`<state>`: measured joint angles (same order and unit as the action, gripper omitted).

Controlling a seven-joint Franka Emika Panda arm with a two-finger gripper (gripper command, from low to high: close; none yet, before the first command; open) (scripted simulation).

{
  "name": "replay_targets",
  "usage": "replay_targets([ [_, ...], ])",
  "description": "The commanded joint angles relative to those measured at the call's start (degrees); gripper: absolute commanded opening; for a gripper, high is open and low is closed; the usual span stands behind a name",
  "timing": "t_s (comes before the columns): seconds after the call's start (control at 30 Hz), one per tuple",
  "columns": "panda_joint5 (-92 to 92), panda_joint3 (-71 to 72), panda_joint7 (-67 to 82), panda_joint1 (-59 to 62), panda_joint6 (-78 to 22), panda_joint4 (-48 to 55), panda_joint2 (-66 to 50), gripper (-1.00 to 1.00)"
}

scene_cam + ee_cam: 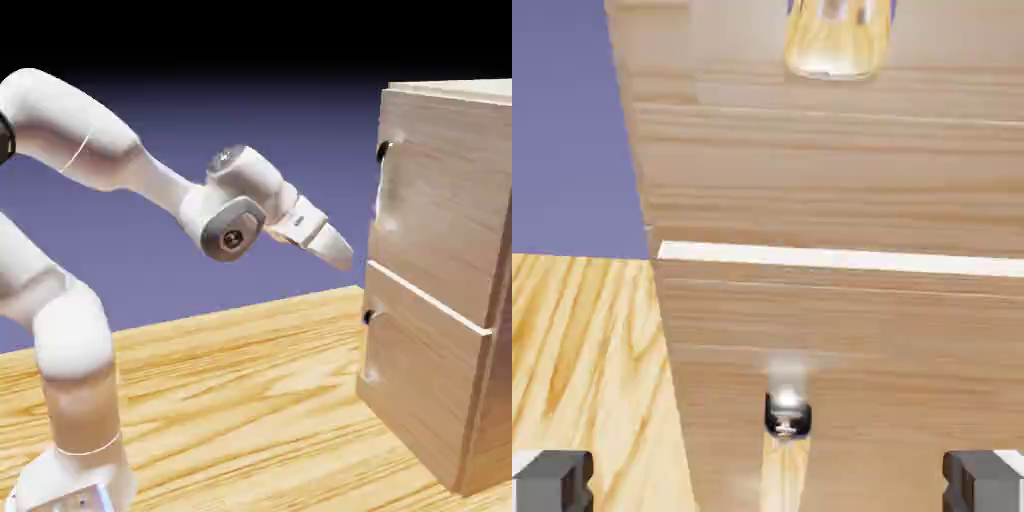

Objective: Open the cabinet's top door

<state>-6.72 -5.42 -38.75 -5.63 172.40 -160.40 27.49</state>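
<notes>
The cabinet (440,300) stands at the exterior view's right, a big light-brown wood-grain box with both doors shut. Its top door (440,200) carries a small handle (383,152) at its left edge. My gripper (340,252) hangs in the air left of the cabinet, level with the top door's lower part, pointing at it and clear of it. In the hand view the top door (832,170) fills the upper half, with its pale curved handle (832,40) at the top edge. My gripper (768,485) is open, its fingertips (552,480) far apart with nothing between them.
A pale seam (842,258) divides the top door from the lower door (892,350), which has a like handle (787,415). In the exterior view the lower door (420,390) sits just above the wooden table (250,400). The arm's elbow (235,215) is bent, left of the gripper.
</notes>
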Motion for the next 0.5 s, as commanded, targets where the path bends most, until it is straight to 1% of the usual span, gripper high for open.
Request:
replay_targets([
  [0.0, -2.5, -2.01, 1.38, -1.83, -0.6, 0.22, -1.92, 0.0],
  [0.47, -37.39, -30.12, 20.6, -27.47, -8.93, 3.32, -28.74, 0.0],
])
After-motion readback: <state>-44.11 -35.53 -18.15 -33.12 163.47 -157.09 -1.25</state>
